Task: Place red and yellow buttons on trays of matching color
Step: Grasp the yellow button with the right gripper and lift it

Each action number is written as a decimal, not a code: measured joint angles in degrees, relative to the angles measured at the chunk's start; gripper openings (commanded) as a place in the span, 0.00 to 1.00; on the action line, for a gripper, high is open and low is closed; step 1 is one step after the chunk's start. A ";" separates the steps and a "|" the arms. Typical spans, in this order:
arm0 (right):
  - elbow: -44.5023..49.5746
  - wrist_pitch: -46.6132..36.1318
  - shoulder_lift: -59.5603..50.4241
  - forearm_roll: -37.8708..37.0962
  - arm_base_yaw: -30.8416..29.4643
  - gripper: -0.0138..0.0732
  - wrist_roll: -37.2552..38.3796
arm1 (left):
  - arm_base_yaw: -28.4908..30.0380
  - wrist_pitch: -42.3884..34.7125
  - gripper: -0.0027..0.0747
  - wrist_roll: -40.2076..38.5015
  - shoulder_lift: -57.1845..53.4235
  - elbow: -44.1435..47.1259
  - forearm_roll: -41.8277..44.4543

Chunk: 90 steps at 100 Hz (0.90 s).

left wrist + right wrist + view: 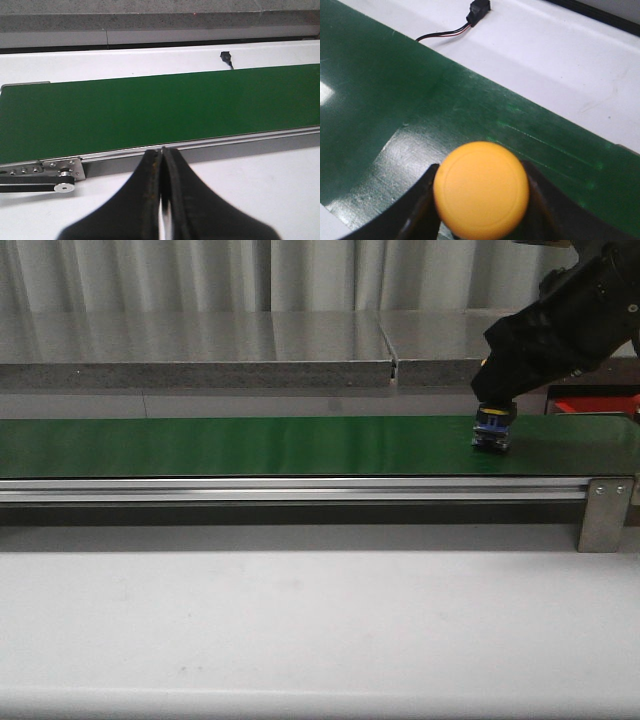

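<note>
The right tool [493, 430] grips a yellow button [481, 189] on the green belt [250, 445] near its right end.

front view looks level across the white table at the green conveyor belt [250, 445]; both wrist cameras look down closely on that belt (the right one nearest).

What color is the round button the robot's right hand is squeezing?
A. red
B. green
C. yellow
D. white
C: in the right wrist view the right gripper has a finger on each side of a round yellow button, over the green belt.
</note>
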 measured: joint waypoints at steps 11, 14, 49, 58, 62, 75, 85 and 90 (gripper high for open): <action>-0.02 -0.13 -0.13 0.10 0.00 0.10 0.00 | 0.00 0.00 0.01 0.00 0.00 0.00 0.00; -0.02 -0.13 -0.25 0.10 0.00 0.10 0.00 | 0.00 0.00 0.01 0.00 0.00 0.00 0.00; 3.46 -3.49 -7.81 2.45 -0.87 0.10 -0.02 | 0.00 0.00 0.01 0.00 0.00 0.00 0.00; 4.90 -3.49 -9.96 3.36 -2.16 0.10 -0.02 | 0.00 0.00 0.01 0.00 0.00 0.00 0.00; 5.46 -3.54 -10.90 3.71 -3.00 0.10 -0.02 | 0.00 0.00 0.01 0.00 0.00 0.00 0.00; 7.43 -3.63 -13.63 4.40 -6.27 0.10 0.33 | 0.00 0.00 0.01 0.00 0.00 0.00 0.00; 9.00 -3.53 -15.59 4.52 -9.14 0.10 0.86 | 0.00 0.00 0.01 0.00 0.00 0.00 0.00; 9.98 -3.53 -16.61 4.52 -10.64 0.10 0.97 | 0.00 0.00 0.01 0.00 0.00 0.00 0.00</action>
